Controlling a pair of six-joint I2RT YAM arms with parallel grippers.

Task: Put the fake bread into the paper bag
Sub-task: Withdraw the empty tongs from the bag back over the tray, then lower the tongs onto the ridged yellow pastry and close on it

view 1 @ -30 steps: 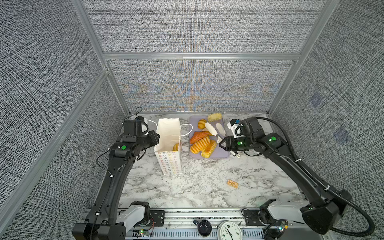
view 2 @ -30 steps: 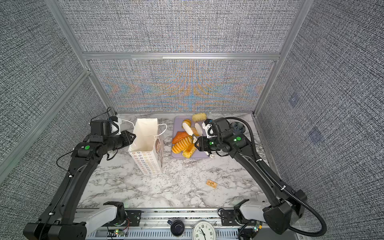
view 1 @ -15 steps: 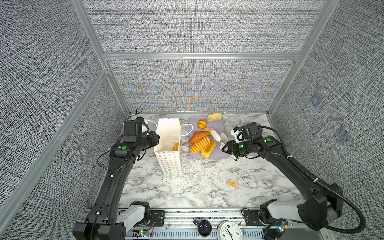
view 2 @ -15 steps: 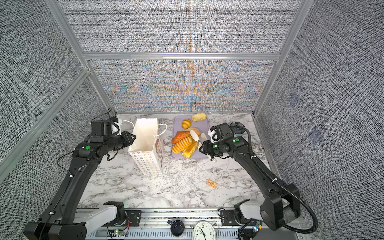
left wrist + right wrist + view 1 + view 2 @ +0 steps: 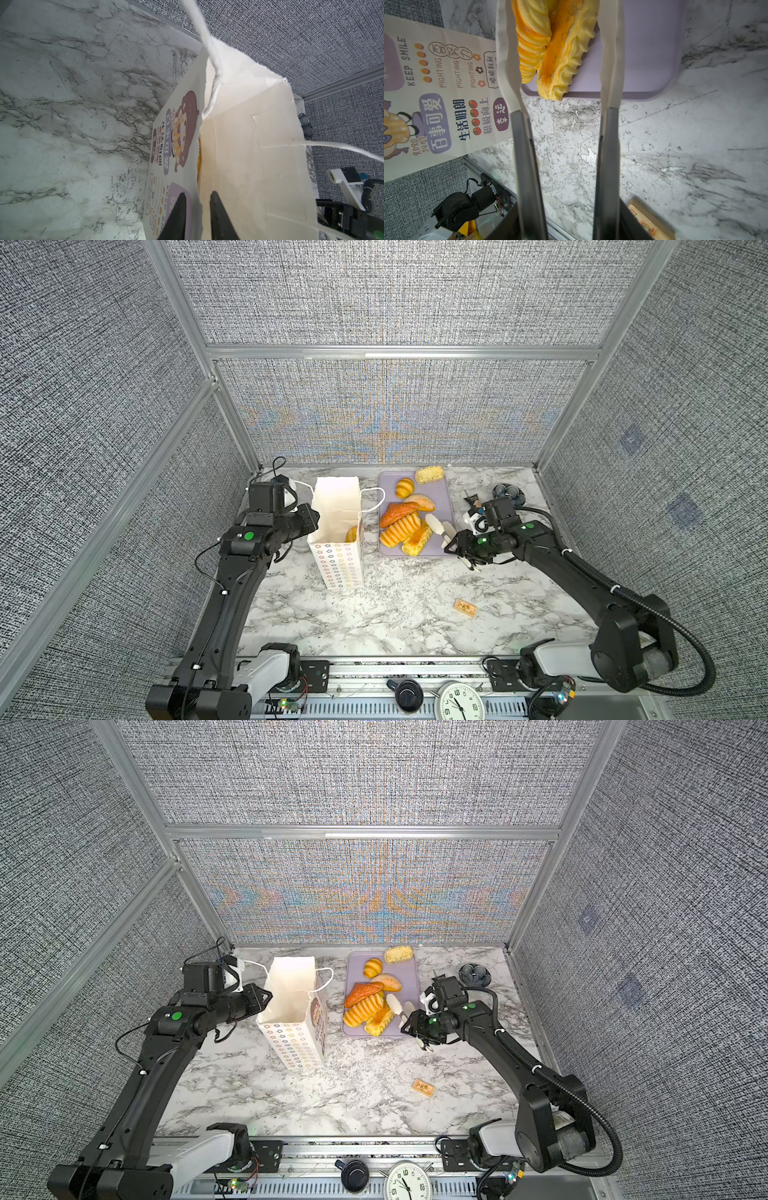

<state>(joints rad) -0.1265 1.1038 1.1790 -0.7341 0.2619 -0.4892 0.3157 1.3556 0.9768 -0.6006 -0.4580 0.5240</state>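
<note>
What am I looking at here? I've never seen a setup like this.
Two black robot arms work a marble table. Two pictures look down from overhead; two come from cameras on the wrists. A tall white flower-printed paper bag stands left, one golden loaf inside; six toy loaves lie on a flat lavender tray. A small tan packet lies loose. The left gripper straddles the bag's rim. The right gripper holds metal white-tipped tongs, tips flanking two ridged loaves.
</note>
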